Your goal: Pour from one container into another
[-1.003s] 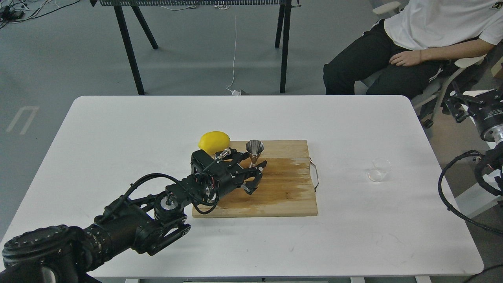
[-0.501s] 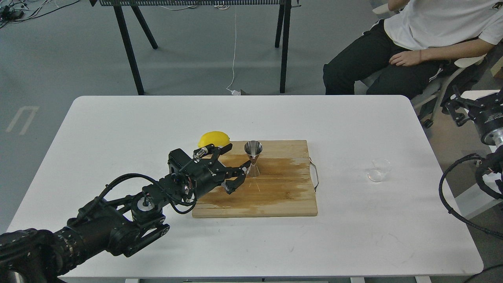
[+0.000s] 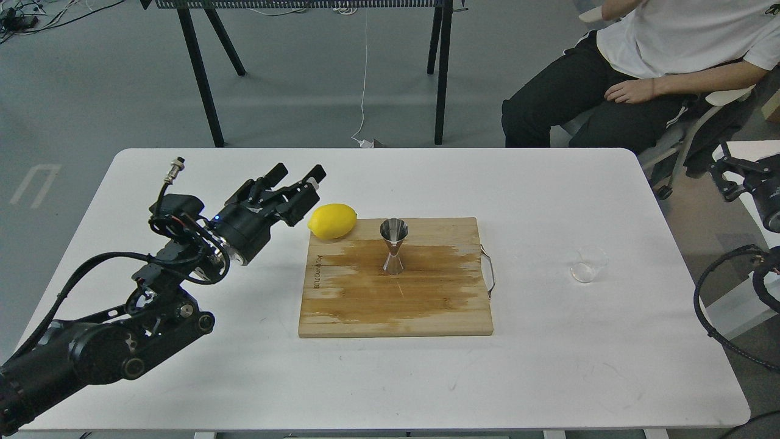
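Left gripper [image 3: 297, 174] is up off the table [image 3: 183, 183], at about 10 o'clock from the board, fingers spread apart with nothing between them. Released, holding nothing. It sits just left of the lemon [image 3: 332, 221], not touching it as far as I can see.

Lemon lies at the board's far-left corner, partly over the edge of the cutting board [image 3: 426, 305], roughly 10 o'clock from the jigger.

Steel jigger [image 3: 393, 246] stands upright on the cutting board, slightly above board centre, wide cone mouth up. Nothing touching it. Board surface around it has a darker, wet-looking patch across the middle; near edge is paler. Metal handle [image 3: 489, 272] on the board's right edge.

Clear glass cup [image 3: 588, 263] sits on the bare table at 3 o'clock from the jigger, well apart from it and clear of the board's right edge. Looks tipped toward the camera or lying over. Cannot tell for sure, glass is too faint. Contents not readable.

Right arm [image 3: 752, 183] only shows at the frame's right edge, off the table at about 2 o'clock from the cup. Its gripper state: cannot tell.

Seated person [image 3: 640, 67] behind the table at 1 o'clock.
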Controlling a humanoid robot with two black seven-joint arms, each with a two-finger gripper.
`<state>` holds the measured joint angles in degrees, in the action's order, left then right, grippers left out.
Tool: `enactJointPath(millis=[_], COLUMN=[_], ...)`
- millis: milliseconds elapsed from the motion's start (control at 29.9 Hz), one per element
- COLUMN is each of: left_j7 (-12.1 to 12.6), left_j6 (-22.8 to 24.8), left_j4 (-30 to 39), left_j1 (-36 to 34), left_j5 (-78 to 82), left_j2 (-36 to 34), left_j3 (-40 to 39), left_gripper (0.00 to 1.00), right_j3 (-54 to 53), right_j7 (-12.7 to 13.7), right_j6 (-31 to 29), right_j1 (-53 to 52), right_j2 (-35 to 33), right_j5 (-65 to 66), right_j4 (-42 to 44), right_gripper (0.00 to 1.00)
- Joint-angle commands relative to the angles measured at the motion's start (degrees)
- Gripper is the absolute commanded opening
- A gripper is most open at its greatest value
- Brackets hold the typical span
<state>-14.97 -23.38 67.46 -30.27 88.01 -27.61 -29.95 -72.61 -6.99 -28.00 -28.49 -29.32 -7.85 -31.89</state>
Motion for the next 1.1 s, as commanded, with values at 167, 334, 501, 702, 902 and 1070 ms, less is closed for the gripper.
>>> enactJointPath(millis=[167, 334, 501, 702, 902, 1070], left_j7=[-11.31, -11.4, -10.78, -8.16, -4.28, -4.28], left_j6=[20.81, 27.77, 34.96, 41.13, 45.09, 44.83], left_j4=[0.3, -0.75, -4.17, -11.29, -12.97, -12.97], left_j1=[0.03, 0.12, 0.29, 0.38, 0.47, 0.47], left_j5=[-32.43, -46.59, -59.59, -74.8, -83.96, -84.05], left_j2=[-2.63, -2.89, -4.12, -3.77, -3.77, -3.68], left_j3=[-13.98, -22.16, -23.84, -23.75, -23.49, -23.75], left_gripper=[0.99, 1.0, 1.0, 1.0, 1.0, 1.0], right_j3=[-0.86, -0.86, -0.69, -1.48, -2.36, -1.48], right_j7=[6.28, 6.46, 7.07, 7.34, 6.46, 7.33], right_j6=[0.0, 0.0, 0.0, 0.0, 0.0, 3.12], right_j1=[3.0, 3.26, 6.5, 19.77, 28.57, 30.94], right_j2=[-1.27, -1.8, -1.8, -1.89, 0.31, 1.89], right_j5=[-3.48, -6.12, -8.14, -18.5, -19.57, -20.19], right_j4=[0.51, 0.43, -2.98, -24.41, -34.81, -36.13], right_gripper=[1.0, 1.0, 1.0, 1.0, 1.0, 1.0])
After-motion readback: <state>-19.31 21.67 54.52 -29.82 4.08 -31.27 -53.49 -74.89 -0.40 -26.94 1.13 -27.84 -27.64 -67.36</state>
